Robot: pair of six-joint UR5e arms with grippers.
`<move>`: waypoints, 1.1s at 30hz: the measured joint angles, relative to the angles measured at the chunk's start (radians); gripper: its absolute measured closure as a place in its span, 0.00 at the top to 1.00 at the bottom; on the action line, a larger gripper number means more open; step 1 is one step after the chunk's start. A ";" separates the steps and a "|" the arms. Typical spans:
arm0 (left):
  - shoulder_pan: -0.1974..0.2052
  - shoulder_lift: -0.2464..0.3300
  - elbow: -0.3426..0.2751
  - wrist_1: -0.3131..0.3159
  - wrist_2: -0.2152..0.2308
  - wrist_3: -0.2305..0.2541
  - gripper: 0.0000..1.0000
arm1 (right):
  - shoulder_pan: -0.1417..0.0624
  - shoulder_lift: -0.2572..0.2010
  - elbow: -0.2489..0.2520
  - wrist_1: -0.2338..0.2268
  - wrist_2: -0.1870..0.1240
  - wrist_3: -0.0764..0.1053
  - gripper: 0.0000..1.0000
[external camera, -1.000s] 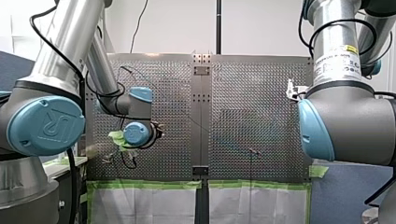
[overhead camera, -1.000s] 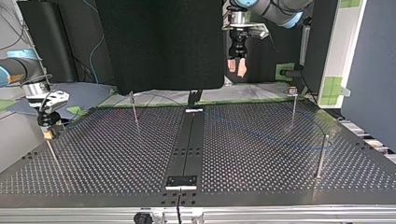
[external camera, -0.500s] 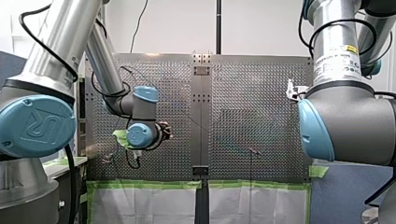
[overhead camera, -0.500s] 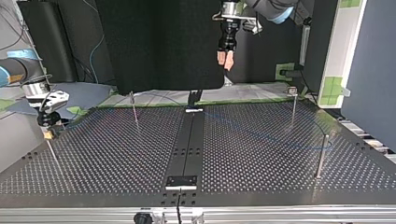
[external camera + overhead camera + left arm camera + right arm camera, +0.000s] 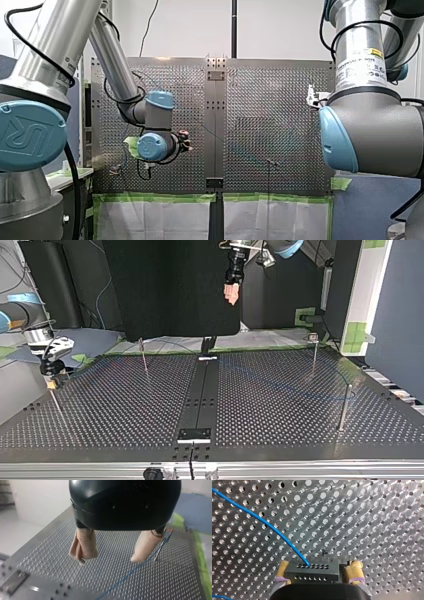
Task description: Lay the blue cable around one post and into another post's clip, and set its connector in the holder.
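At the top view's left, my right end effector hangs low over the table's edge, with a thin post just beside it. Its wrist view shows the yellow pads clenched on the two ends of the dark connector, and the blue cable leaves that block and arcs away over the perforations. Further right stands a second post, then the dark centre strip. Above the strip, well clear of the table and in front of a black panel, hangs my left end effector, released: its wrist view shows the beige pads spread apart with nothing between them, the cable lying on the table beneath. On the right half the cable runs faintly toward the front right post; whether it rounds that post I cannot tell. Another post stands behind, apart from it
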 joint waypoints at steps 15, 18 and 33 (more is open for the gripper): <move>-0.016 0.000 0.000 0.005 0.004 0.101 1.00 | 0.000 0.000 0.000 0.000 0.000 0.000 1.00; -0.009 0.000 0.000 0.005 0.003 0.102 1.00 | 0.000 0.000 0.000 0.000 0.000 0.000 1.00; 0.023 0.000 -0.009 -0.002 0.009 0.104 1.00 | 0.000 0.000 0.000 0.000 0.000 0.000 1.00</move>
